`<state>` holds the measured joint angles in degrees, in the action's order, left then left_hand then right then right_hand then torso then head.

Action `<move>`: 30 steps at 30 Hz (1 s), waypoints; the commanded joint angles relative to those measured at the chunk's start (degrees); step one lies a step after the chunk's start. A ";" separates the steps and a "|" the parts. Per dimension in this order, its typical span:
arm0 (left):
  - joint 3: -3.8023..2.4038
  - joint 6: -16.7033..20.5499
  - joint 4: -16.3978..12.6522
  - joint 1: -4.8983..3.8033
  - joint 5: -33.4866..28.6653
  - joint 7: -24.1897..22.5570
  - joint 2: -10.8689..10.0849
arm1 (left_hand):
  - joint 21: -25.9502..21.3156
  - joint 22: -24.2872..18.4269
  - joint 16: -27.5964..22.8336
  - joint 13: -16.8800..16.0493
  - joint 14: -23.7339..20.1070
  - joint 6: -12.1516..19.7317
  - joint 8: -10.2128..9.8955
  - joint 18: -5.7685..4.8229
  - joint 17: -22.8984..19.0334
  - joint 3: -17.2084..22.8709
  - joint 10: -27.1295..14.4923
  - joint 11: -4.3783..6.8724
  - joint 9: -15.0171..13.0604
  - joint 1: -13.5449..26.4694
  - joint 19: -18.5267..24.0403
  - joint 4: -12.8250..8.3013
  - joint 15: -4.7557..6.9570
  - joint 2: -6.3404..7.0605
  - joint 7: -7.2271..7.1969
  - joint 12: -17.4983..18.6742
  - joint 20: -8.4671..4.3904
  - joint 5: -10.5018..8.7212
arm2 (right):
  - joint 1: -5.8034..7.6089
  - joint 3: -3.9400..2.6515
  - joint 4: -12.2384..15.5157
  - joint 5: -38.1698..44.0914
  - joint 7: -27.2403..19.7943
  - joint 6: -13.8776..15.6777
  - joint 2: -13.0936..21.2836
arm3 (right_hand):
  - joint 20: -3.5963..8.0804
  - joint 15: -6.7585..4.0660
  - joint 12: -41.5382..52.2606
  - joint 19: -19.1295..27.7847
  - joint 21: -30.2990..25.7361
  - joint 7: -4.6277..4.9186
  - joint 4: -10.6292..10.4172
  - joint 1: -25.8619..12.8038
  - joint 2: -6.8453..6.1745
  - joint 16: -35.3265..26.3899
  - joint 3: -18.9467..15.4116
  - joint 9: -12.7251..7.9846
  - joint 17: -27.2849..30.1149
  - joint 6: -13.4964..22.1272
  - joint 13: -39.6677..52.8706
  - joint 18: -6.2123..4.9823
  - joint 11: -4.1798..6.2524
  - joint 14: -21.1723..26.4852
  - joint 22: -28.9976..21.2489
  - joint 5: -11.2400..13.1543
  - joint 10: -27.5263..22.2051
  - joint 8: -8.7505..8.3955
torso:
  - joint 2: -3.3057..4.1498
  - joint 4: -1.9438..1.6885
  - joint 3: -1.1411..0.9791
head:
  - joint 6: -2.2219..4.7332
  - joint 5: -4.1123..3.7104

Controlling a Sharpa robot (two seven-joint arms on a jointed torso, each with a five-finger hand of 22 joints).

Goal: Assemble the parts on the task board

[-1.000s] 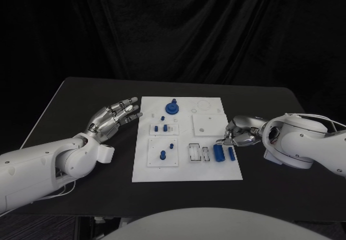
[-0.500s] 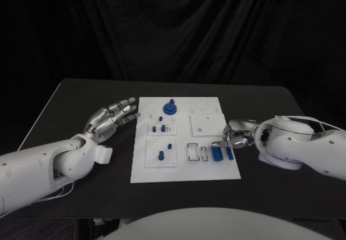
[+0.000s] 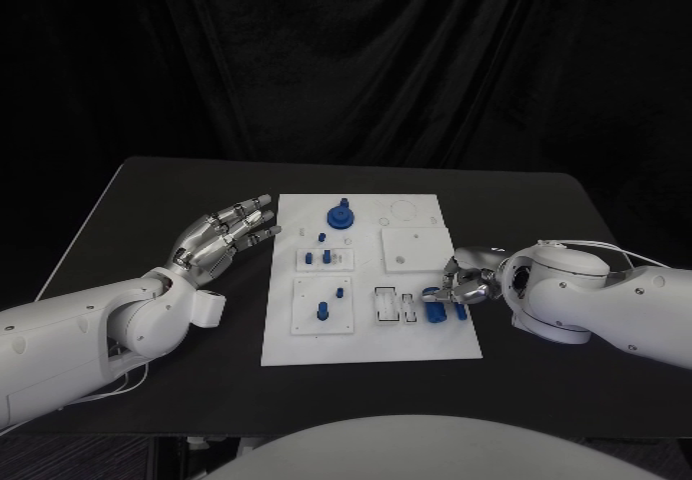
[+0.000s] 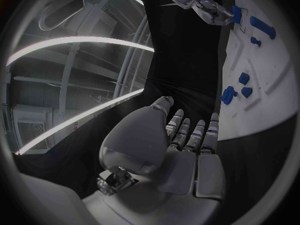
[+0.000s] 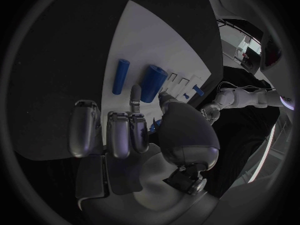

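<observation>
Task board (image 3: pixel 372 340) lies mid-table. Right hand (image 3: pixel 464 283) is at the board's right edge, fingers curled over two blue cylinders (image 5: pixel 152 83); whether it grips one I cannot tell. Left hand (image 3: pixel 224 238) hovers left of the board, fingers spread, holding nothing.

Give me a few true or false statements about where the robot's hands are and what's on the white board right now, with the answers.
1. The left hand holds a blue piece. False: it holds nothing, its fingers spread beside the board's left edge.
2. The right hand is at the blue cylinders near the right edge of the white board. True.
3. A round blue part stands near the board's far edge. True.
4. The board lies on a white table. False: the table is black.
5. The two hands touch each other. False: they are on opposite sides of the board.
</observation>
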<state>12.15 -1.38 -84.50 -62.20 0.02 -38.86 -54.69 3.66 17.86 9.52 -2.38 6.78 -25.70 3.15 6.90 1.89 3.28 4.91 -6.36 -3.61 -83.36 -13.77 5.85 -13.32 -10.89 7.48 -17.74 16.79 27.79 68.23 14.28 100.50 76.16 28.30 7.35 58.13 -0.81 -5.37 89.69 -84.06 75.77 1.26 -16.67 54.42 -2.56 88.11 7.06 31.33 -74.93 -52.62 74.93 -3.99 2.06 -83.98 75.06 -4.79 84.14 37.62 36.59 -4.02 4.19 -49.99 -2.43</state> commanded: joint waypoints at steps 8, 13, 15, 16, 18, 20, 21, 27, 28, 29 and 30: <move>-0.05 -1.05 0.08 0.17 -0.35 -0.58 0.28 | 0.27 -0.07 0.17 -0.05 -0.20 -0.18 0.29 -0.60 0.06 0.49 0.19 -0.42 -0.02 0.70 -0.33 0.05 -0.40 0.02 -0.06 -0.39 -0.02 0.39 | -1.13 -0.02 -1.22 1.04 1.21 -2.30 -1.54 | 0.26 -0.39 0.31 -1.81 -0.19 0.28 0.17 0.53 -0.18 -0.30 0.63 0.30 -11.49 0.40 15.07 0.86 0.33 -5.17 10.86 -0.75 5.86 -0.56 | -0.02 -0.09 -0.04 | -0.01 -0.13; -0.05 -1.16 0.21 0.23 -0.35 -0.55 0.37 | 0.26 -0.12 0.17 -0.06 -0.22 -0.04 0.26 -0.62 0.05 0.57 0.20 -0.47 0.01 0.72 -0.30 0.05 -0.41 0.01 -0.06 -0.42 -0.02 0.41 | -1.49 -0.02 -1.67 1.05 1.05 -2.80 -2.09 | 0.25 -0.38 0.31 -1.62 -0.27 0.31 0.50 2.40 -0.35 -0.47 1.34 0.81 -11.27 0.50 15.07 0.82 0.29 -5.13 10.79 -4.24 5.86 -1.10 | -0.03 -0.03 -0.01 | -0.01 0.14; -0.05 -1.21 0.25 0.26 -0.35 -0.52 0.38 | 0.26 -0.12 0.17 -0.06 -0.22 -0.04 0.26 -0.62 0.05 0.57 0.20 -0.47 0.01 0.72 -0.30 0.05 -0.41 0.01 -0.06 -0.42 -0.02 0.41 | -1.59 -0.02 -1.83 0.90 1.04 -3.35 -2.26 | 0.26 -0.40 0.31 -1.53 -0.24 0.32 1.31 4.52 -0.58 -0.60 2.12 1.14 -11.11 0.59 15.07 0.80 0.30 -5.10 10.77 -9.08 5.86 -1.56 | -0.02 0.03 0.00 | -0.01 0.21; -0.05 -1.23 0.25 0.28 -0.35 -0.51 0.38 | 0.26 -0.12 0.17 -0.06 -0.22 -0.04 0.26 -0.62 0.05 0.57 0.20 -0.47 0.01 0.72 -0.30 0.05 -0.41 0.01 -0.06 -0.42 -0.02 0.41 | -1.61 -0.02 -1.90 0.60 1.01 -3.58 -2.32 | 0.29 -0.44 0.31 -1.50 -0.21 0.29 2.03 5.90 -0.70 -0.60 2.75 1.25 -11.13 0.72 15.07 0.80 0.32 -5.10 10.76 -12.34 5.86 -1.85 | -0.01 0.05 0.01 | -0.01 0.20; -0.05 -1.25 0.25 0.29 -0.35 -0.49 0.37 | 0.26 -0.12 0.17 -0.06 -0.22 -0.04 0.26 -0.62 0.05 0.57 0.20 -0.47 0.01 0.72 -0.30 0.05 -0.41 0.01 -0.06 -0.42 -0.02 0.41 | -1.64 -0.02 -1.98 -0.03 0.90 -3.72 -2.37 | 0.29 -0.43 0.31 -1.49 -0.17 0.29 2.46 6.72 -0.75 -0.62 3.25 1.34 -11.12 0.74 15.07 0.80 0.36 -5.10 10.76 -14.45 5.86 -2.07 | -0.01 0.06 0.00 | -0.01 0.16; -0.05 -1.28 0.21 0.31 -0.35 -0.49 0.33 | 0.26 -0.12 0.17 -0.06 -0.22 -0.04 0.26 -0.62 0.05 0.57 0.20 -0.47 0.01 0.72 -0.30 0.05 -0.41 0.01 -0.06 -0.42 -0.02 0.41 | -1.66 -0.03 -2.06 -1.29 0.45 -3.38 -2.40 | 0.28 -0.42 0.31 -1.53 0.03 0.28 2.62 7.11 -0.75 -0.53 3.57 1.43 -11.28 0.72 15.07 0.84 0.35 -5.14 10.81 -15.46 5.86 -2.25 | -0.02 0.04 0.01 | -0.01 0.10; -0.05 -1.28 0.19 0.32 -0.35 -0.49 0.31 | 0.26 -0.12 0.17 -0.06 -0.22 -0.04 0.26 -0.62 0.05 0.57 0.20 -0.47 0.01 0.72 -0.30 0.05 -0.41 0.01 -0.06 -0.42 -0.02 0.41 | -1.67 -0.03 -2.06 -2.11 0.08 -2.92 -2.38 | 0.29 -0.44 0.31 -1.64 0.40 0.25 2.84 7.53 -0.77 -0.47 3.91 1.51 -11.37 0.72 15.07 0.91 0.37 -5.17 10.91 -16.70 5.86 -2.39 | -0.02 0.01 0.01 | -0.01 0.09; -0.05 -1.34 0.16 0.37 -0.35 -0.50 0.21 | 0.25 -0.15 0.13 -0.05 -0.29 0.04 0.23 -0.66 0.04 0.73 0.22 -0.56 0.02 0.78 -0.30 0.07 -0.42 -0.03 -0.05 -0.43 -0.03 0.45 | -1.68 -0.04 -1.37 -8.16 -2.73 1.91 -1.81 | 0.91 -1.11 0.31 -2.16 2.09 -0.50 5.71 11.03 -1.98 -0.73 9.04 3.36 -10.96 0.35 15.07 1.21 1.11 -5.13 11.32 -35.81 5.86 -1.52 | -0.01 -0.05 0.01 | -0.01 0.41; -0.05 -1.33 0.15 0.38 -0.35 -0.49 0.19 | 0.25 -0.15 0.13 -0.05 -0.29 0.04 0.23 -0.66 0.04 0.73 0.22 -0.56 0.02 0.78 -0.30 0.07 -0.42 -0.03 -0.05 -0.43 -0.03 0.45 | -1.68 -0.05 -1.03 -9.53 -3.25 2.93 -1.58 | 0.99 -1.17 0.31 -2.21 2.30 -0.55 5.83 10.82 -2.30 -0.78 10.10 3.99 -10.87 0.45 15.07 1.24 1.17 -5.13 11.36 -38.79 5.86 -1.13 | 0.01 -0.04 0.00 | -0.01 0.48; -0.05 -1.32 0.13 0.38 -0.35 -0.49 0.18 | 0.25 -0.15 0.13 -0.05 -0.29 0.04 0.23 -0.66 0.04 0.73 0.22 -0.56 0.02 0.78 -0.30 0.07 -0.42 -0.03 -0.05 -0.43 -0.03 0.45 | -1.65 -0.07 -0.64 -10.96 -3.72 3.93 -1.33 | 1.03 -1.20 0.31 -2.25 2.45 -0.58 5.88 10.61 -2.48 -0.83 10.67 4.40 -10.78 0.52 15.07 1.27 1.20 -5.11 11.40 -40.11 5.86 -0.88 | 0.02 -0.04 0.01 | -0.01 0.56; -0.05 -1.30 0.11 0.39 -0.35 -0.48 0.16 | 0.25 -0.15 0.13 -0.05 -0.29 0.04 0.23 -0.66 0.04 0.73 0.22 -0.56 0.02 0.78 -0.30 0.07 -0.42 -0.03 -0.05 -0.43 -0.03 0.45 | -1.60 -0.08 -0.31 -12.15 -4.09 4.71 -1.12 | 1.05 -1.23 0.31 -2.26 2.54 -0.60 5.94 10.29 -2.70 -0.84 11.36 4.91 -10.76 0.69 15.07 1.28 1.25 -5.12 11.41 -41.09 5.86 -0.61 | 0.02 -0.04 0.02 | -0.01 0.57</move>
<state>12.15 -1.92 -84.24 -61.89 -0.03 -38.77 -54.55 3.66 17.79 9.52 -2.38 6.57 -25.70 3.15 6.59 1.89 3.60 5.06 -6.50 -3.60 -83.12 -13.77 5.84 -13.52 -11.12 7.48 -17.96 16.79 28.00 66.80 14.18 99.71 70.12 26.49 8.02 56.84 -0.20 -6.20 89.69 -83.85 78.12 1.60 -16.28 63.59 -5.95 87.64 12.38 34.45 -74.92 -51.82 74.91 -3.08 2.98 -83.98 75.06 -41.18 84.04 36.03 36.57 -4.02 4.19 -49.99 -1.97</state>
